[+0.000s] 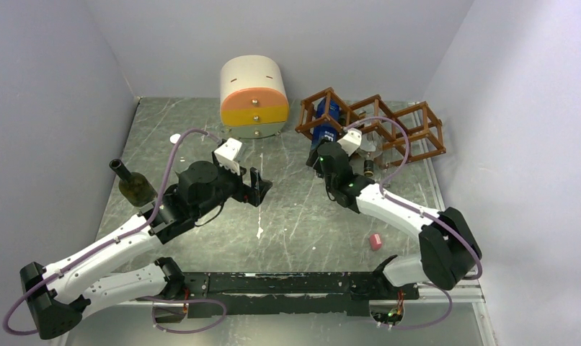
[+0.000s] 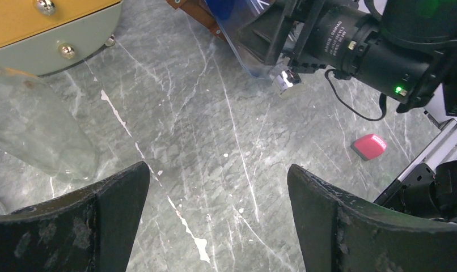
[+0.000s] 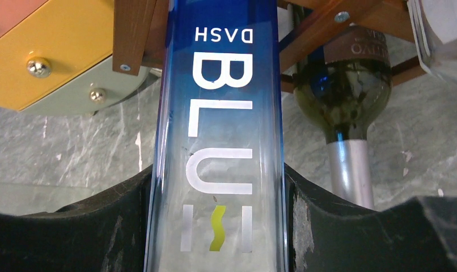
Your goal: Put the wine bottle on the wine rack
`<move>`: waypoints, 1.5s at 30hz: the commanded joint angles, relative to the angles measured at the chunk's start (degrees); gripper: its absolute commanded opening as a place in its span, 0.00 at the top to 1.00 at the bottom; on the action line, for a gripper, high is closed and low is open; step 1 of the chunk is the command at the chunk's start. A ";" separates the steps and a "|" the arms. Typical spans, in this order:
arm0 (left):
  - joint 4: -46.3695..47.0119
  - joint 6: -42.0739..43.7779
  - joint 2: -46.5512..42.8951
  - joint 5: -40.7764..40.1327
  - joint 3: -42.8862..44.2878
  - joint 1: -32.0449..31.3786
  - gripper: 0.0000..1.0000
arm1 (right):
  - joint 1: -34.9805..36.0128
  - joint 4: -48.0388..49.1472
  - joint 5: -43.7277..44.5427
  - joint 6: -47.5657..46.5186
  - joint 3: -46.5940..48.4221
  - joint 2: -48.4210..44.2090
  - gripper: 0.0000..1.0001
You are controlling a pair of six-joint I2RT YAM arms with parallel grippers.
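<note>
The right gripper (image 3: 218,232) clamps the tall blue glass bottle (image 3: 220,113), its far end inside the left cell of the reddish-brown wooden lattice rack (image 3: 130,34) near the desk's far edge. I'd slide it straight in, level. The left gripper (image 2: 215,215) gapes wide.

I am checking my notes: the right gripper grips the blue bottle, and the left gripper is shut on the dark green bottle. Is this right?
Not quite. The left gripper is open and empty, as the left wrist view shows; the dark green bottle stands apart on the table. The right gripper does grip the blue bottle.
</note>
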 commanded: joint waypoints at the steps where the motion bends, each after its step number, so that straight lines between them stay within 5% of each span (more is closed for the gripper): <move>1: 0.80 0.79 0.04 -1.00 -0.09 -0.32 0.05 | -2.21 14.99 6.28 -4.24 5.62 0.58 1.00; 15: 0.60 0.94 -0.21 -1.37 -0.10 -0.57 0.05 | -9.96 11.59 -14.39 -8.25 12.69 8.14 1.00; 26: 0.38 1.15 -0.49 -1.97 -0.11 -0.77 0.05 | -10.47 12.84 -16.87 -3.40 15.13 12.82 0.99; 38: 0.49 1.17 -0.90 -2.42 -0.27 -1.09 0.04 | -9.69 7.93 -15.96 1.09 13.53 9.71 0.75; 45: 0.28 1.24 -0.52 -2.33 -0.11 -1.18 0.05 | -9.72 5.52 -17.07 3.04 11.04 5.50 0.78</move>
